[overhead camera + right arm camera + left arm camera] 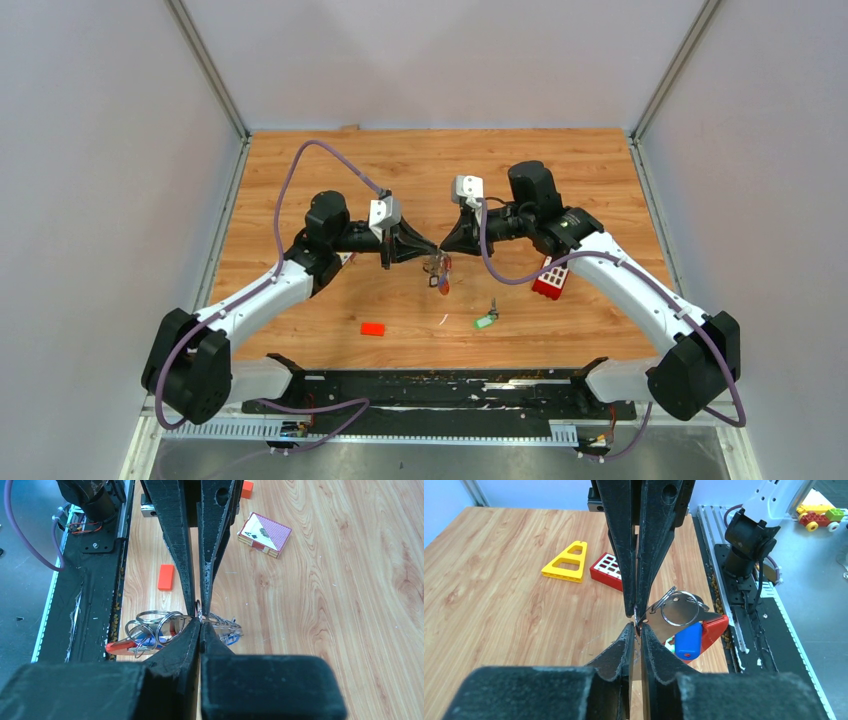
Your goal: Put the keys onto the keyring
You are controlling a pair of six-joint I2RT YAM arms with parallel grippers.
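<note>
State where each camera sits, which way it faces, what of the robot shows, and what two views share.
Top external: above and behind the bases, looking down on the wooden table; both arms, left gripper and right gripper tip to tip.
Left wrist: on the left arm, facing the right arm's base; own fingers below.
Right wrist: on the right arm, facing the left arm's base; own fingers below.
Shared: both wrist views show the keyring, grey metal rings with red and blue plastic tags, where the grippers meet.
</note>
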